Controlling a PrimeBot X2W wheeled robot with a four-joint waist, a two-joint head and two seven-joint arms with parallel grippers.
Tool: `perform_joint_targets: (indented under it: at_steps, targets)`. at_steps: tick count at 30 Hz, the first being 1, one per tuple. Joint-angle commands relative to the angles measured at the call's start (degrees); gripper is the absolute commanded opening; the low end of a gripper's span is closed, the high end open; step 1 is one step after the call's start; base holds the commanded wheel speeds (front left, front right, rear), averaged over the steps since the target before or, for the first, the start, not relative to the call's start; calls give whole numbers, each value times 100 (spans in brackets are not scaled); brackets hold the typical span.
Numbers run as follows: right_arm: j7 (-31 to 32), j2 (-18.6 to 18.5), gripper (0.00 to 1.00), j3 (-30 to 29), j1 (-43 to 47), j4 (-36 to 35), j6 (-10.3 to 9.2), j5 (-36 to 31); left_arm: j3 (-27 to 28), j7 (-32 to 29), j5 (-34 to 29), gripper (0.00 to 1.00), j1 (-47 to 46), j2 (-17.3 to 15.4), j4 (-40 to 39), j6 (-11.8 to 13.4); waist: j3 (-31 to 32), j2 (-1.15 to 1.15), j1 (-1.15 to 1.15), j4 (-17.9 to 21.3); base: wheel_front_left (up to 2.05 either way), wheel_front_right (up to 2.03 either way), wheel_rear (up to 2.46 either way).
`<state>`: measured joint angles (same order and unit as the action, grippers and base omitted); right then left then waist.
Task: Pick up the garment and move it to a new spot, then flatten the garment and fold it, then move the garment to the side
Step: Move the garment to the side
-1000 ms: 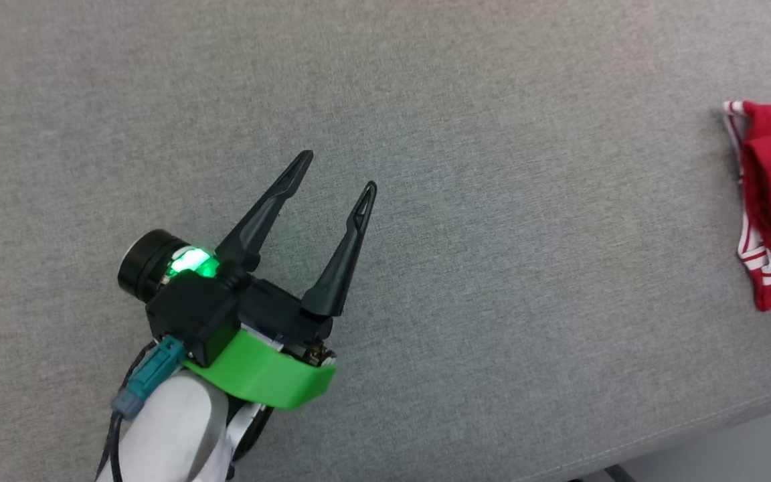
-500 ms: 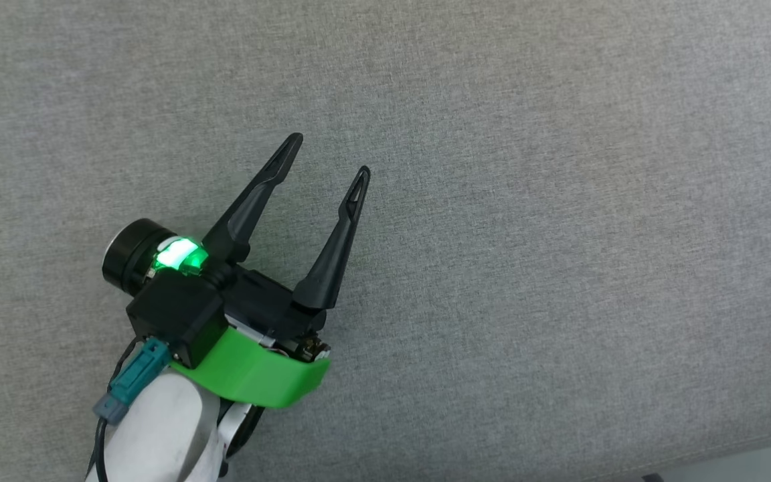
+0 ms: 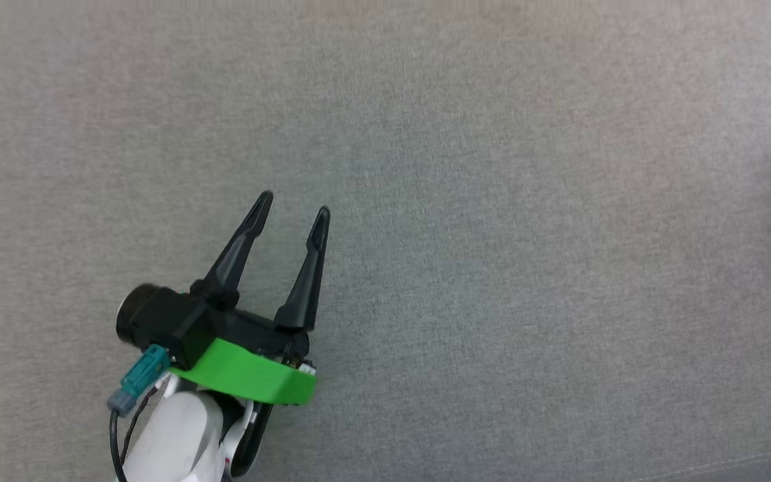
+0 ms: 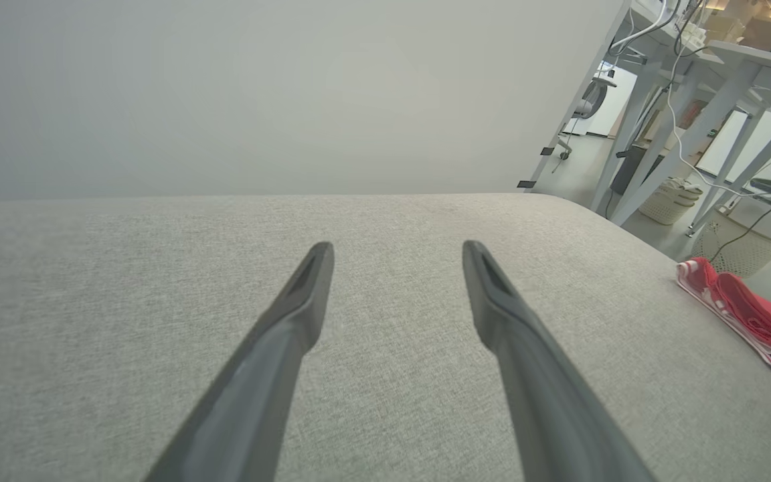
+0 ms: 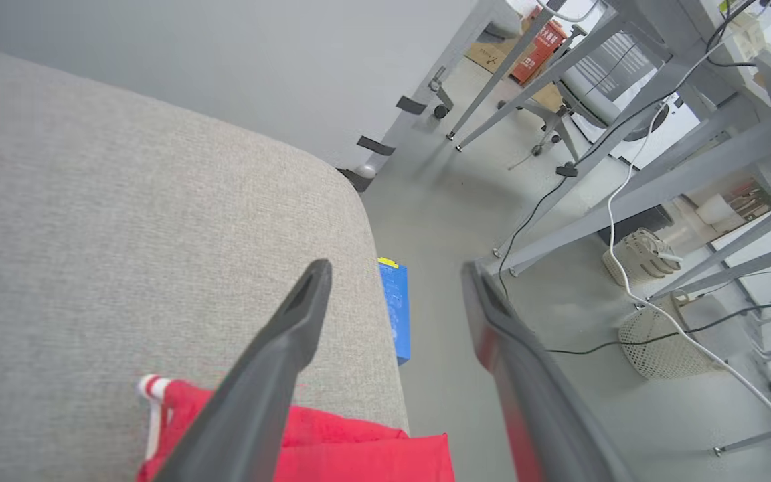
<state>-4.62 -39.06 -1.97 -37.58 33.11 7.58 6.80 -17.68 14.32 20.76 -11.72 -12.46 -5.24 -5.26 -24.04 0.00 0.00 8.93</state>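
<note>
The red garment (image 5: 332,448) lies at the right end of the grey counter (image 3: 492,201), only a striped sliver in the head view but broad red cloth in the right wrist view, beneath the spread, empty right pincer (image 5: 395,268), well apart from the spread left pincer (image 3: 294,203).

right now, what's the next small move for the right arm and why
Probably lift the right gripper up and clear of the shirt. Its fingers stand wide open above the folded shirt, which lies by the right edge of the grey surface, and seem to grip nothing. The left gripper is open over bare surface, well apart from it. The placing looks done.
</note>
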Motion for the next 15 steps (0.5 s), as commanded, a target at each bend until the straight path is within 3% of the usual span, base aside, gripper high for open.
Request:
perform_joint_targets:
  at_steps: [1, 6, 15]
  targets:
    - [-15, 123, 100, 32, 175, -295, -9, 170, 79, 47, 53, 100, 110, 38, 90, 39, 743, 0, 0, -265, 0, 0, 0]
    - [77, 648, 100, -91, 785, -1557, -9, 656, 302, 63, 163, 100, 391, 168, 329, 75, 1287, 0, 0, -481, 0, 0, 0]
    - [173, 1859, 100, -252, 2284, -3438, -9, 748, 756, 67, 35, 100, 854, 373, 452, 155, 1822, 0, 0, -866, 0, 0, 0]
